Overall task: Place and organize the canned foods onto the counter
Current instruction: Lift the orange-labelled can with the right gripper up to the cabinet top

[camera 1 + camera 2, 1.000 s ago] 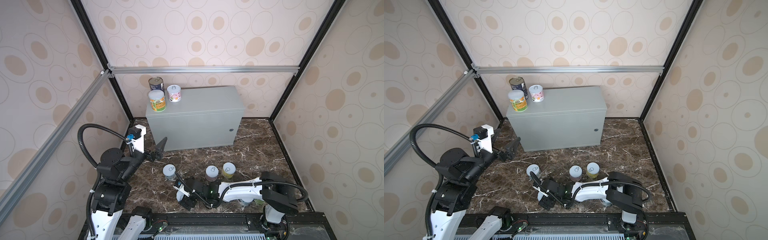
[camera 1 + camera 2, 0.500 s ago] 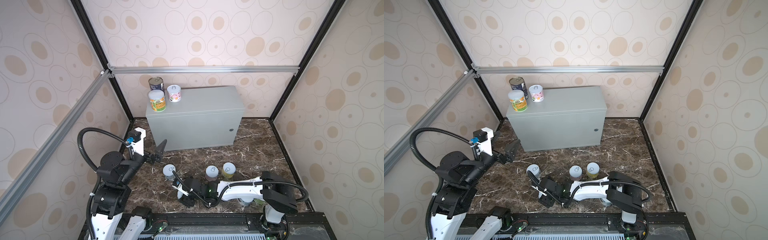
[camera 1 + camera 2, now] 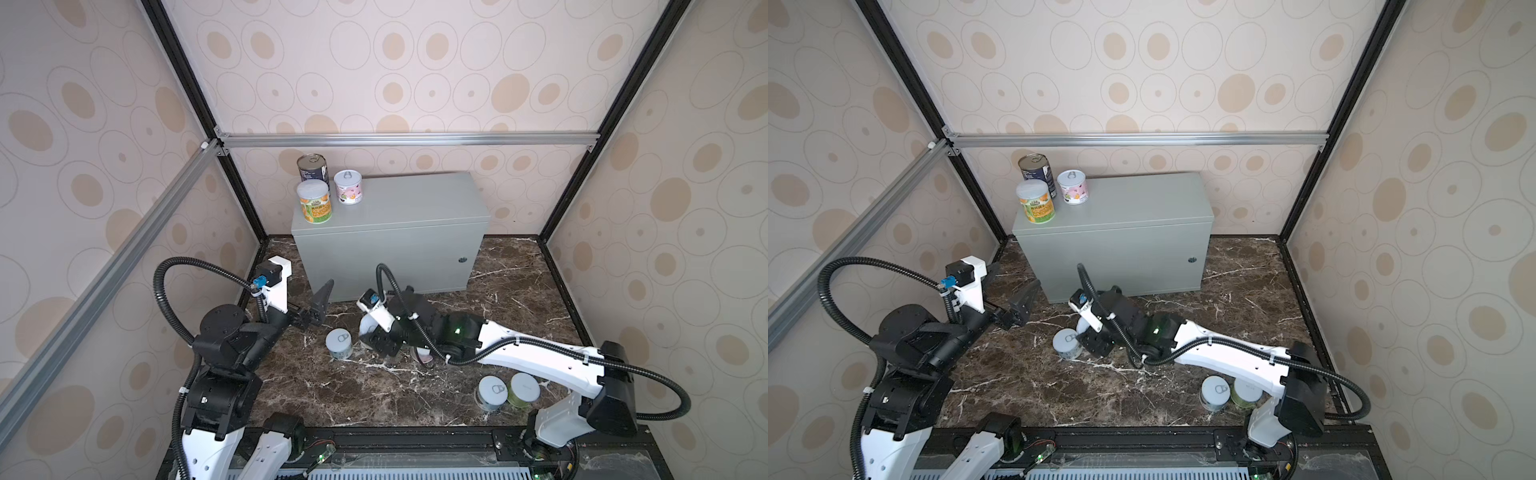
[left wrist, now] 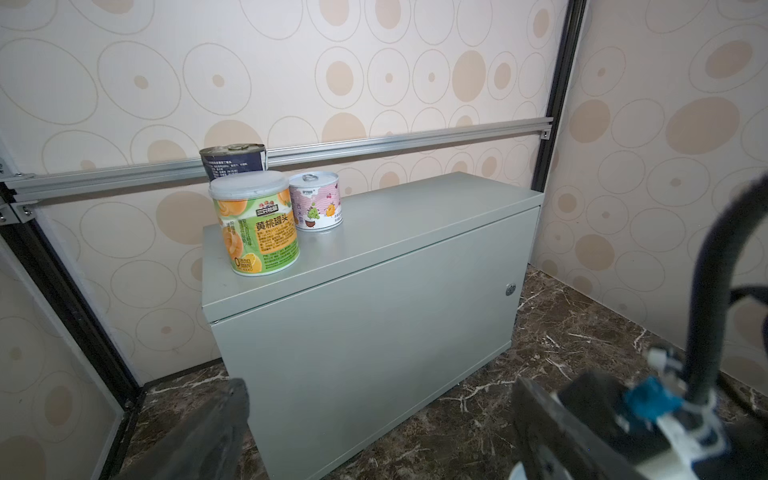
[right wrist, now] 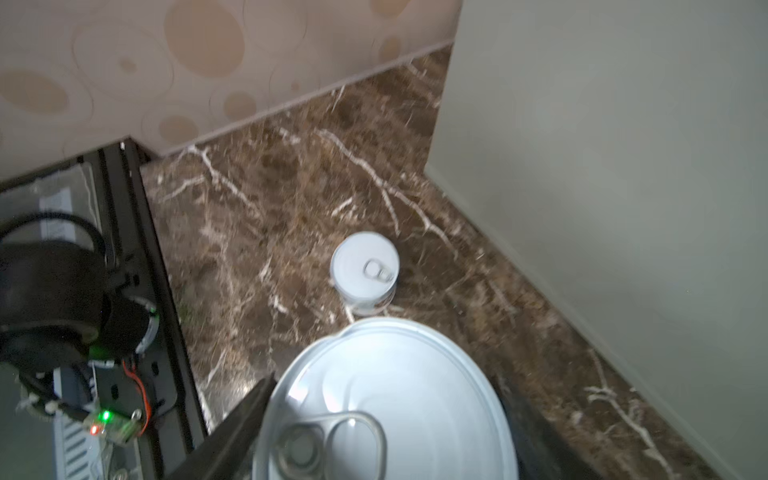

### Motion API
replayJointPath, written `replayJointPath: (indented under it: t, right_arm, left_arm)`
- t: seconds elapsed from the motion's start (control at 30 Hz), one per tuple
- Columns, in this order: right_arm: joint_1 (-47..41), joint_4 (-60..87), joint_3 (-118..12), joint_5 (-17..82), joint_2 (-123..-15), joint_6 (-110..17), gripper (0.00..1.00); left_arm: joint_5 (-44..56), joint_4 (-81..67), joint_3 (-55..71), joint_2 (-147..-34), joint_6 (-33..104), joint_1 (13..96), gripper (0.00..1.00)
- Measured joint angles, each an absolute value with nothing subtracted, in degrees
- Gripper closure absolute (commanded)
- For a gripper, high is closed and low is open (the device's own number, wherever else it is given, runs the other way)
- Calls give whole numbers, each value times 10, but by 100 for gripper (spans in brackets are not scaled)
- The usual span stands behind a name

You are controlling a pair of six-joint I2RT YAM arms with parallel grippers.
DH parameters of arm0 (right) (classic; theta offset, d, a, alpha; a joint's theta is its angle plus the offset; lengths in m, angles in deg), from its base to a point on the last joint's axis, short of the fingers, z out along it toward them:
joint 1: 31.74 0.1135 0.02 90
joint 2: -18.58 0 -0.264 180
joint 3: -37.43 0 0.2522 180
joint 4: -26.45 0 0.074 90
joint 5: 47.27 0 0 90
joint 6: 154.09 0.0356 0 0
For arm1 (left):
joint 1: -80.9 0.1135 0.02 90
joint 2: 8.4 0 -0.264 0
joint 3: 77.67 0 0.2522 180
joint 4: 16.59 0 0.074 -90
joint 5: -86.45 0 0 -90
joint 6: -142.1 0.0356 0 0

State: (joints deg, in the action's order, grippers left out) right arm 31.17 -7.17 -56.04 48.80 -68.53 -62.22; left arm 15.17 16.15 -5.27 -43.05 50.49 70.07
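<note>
Clamped in the right claw [image 5: 384,380]: a can [image 5: 386,411], dark fingers [image 5: 237,415] pressed against both sides of its rim, lid toward the wrist camera. Round lid of pale, smooth metal, raised edge, ring pull-tab [image 5: 328,444]; label out of sight. Hidden under the claw in both top views, lifted well above the marble [image 3: 353,386], before the left half of the counter [image 3: 399,208].

Below the claw, to one side, not touching: a second can [image 3: 339,343], upright, same pale tabbed lid. Near the right arm's base, side by side: a pale can [image 3: 492,390] and a green can [image 3: 521,388].

On the counter's left end, close together: an orange can [image 3: 314,201] with a plastic cap, a pink can [image 3: 348,187], a taller blue can [image 3: 312,166] behind. Matt grey metal box for a counter, flat top, small round lock [image 3: 462,260]. Dark brown marble, glossy, white-veined.

Spread wide and empty, the left claw [image 4: 378,386], facing the counter's front.
</note>
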Motion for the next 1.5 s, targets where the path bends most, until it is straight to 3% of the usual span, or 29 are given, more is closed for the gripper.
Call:
replayJointPath:
  t: [0.3,0.8,1.5]
  right_arm:
    - [226,-122,-785,492,-732,-684,43]
    - [180,-139,-1123,517,-993,-715,43]
    - [139,-87,-1251,517,-1093,-684,30]
  left_arm:
    - [138,161,-60,-425,513,695,2]
    - [127,156,-90,-418,518,692,2]
    - [104,148,-100,-405,533,673,2]
